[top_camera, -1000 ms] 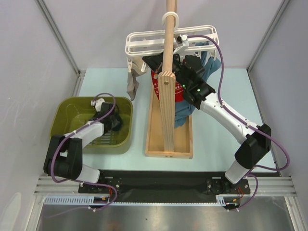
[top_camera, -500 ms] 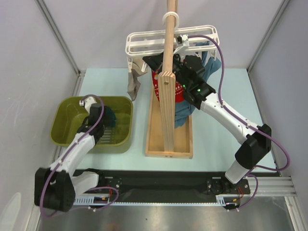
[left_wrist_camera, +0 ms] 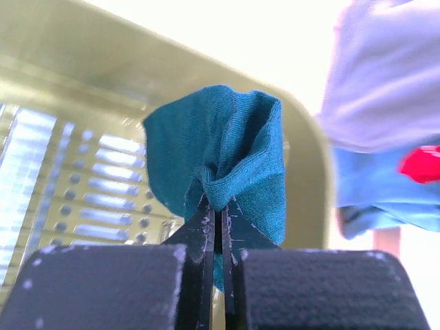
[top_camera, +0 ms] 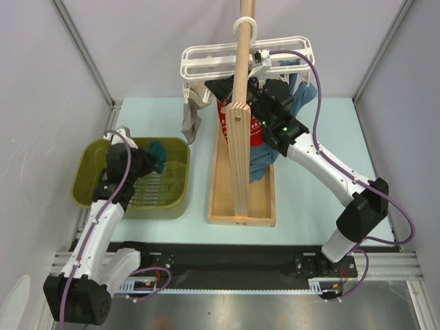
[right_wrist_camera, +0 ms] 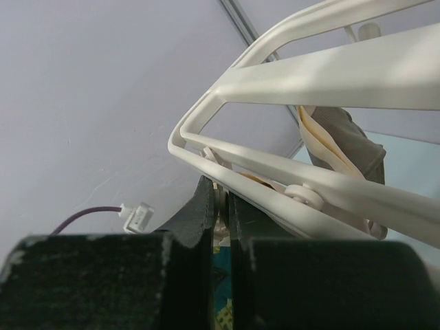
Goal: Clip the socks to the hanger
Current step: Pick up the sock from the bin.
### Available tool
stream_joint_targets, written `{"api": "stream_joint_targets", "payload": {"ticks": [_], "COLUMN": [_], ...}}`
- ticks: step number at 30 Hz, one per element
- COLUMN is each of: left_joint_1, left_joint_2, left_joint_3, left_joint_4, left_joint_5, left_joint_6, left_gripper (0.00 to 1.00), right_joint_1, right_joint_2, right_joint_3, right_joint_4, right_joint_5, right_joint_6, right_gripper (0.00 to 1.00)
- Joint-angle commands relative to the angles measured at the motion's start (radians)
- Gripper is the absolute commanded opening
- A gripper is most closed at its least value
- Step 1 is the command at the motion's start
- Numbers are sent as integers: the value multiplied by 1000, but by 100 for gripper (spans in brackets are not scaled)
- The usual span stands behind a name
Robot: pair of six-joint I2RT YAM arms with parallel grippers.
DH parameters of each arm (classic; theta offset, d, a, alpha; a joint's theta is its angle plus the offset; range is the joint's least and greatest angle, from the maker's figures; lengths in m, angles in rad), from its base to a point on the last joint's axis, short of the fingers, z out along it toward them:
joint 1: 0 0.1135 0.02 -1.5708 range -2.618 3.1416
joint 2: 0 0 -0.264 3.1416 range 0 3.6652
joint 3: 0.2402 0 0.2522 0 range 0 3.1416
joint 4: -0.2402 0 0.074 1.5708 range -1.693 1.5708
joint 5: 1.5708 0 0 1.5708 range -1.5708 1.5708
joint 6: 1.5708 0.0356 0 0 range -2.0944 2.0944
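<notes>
A dark teal sock (top_camera: 158,151) (left_wrist_camera: 227,137) hangs bunched from my left gripper (top_camera: 147,162) (left_wrist_camera: 216,207), which is shut on it above the olive basket (top_camera: 89,161). The white slatted hanger (top_camera: 206,60) (right_wrist_camera: 309,75) hangs on the wooden pole. Under its left part, my right gripper (top_camera: 218,89) (right_wrist_camera: 218,199) is shut on a small white clip peg (right_wrist_camera: 220,210). A red patterned sock (top_camera: 222,118) hangs from the hanger behind the pole.
The wooden pole stand (top_camera: 240,117) rises from a wooden base tray (top_camera: 265,199) at mid-table. A grey-beige sock (top_camera: 188,122) and a longer blue garment (top_camera: 303,89) also hang from the hanger. Grey walls close in both sides.
My left gripper closed on the teal sock in the basket and lifted it up and to the left. The right arm has not moved.
</notes>
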Motion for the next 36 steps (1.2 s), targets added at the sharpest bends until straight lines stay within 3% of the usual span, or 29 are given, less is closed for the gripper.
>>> {"api": "stream_joint_targets", "payload": {"ticks": [1,8,22,25,32,34,36], "left_joint_1": [31,35,68,68,69,68,69], "left_joint_2": [-46,-52,-72,-63,-43,-27,-6], "left_joint_3": [91,108,25,51,74,53,42], "left_joint_4": [9,15,187,129,-78,-69,-61], "left_joint_5": [197,228,527,481,51,44,62], "left_joint_6": [93,109,130,141,107,96,92], "left_gripper": [0,0,0,0,1,10,11], "right_joint_1": [-2,-1,-2,-2,-2,-1,-1], "right_joint_2": [-32,-28,-37,-37,-31,-29,-26], "right_joint_3": [1,0,1,1,1,1,1], "right_joint_4": [-38,-38,-50,-50,-41,-39,-39], "right_joint_5": [-13,-15,-16,-18,-21,-22,-24], "right_joint_6": [-18,-10,-15,-15,-9,-6,-7], "right_gripper": [0,0,0,0,0,0,0]}}
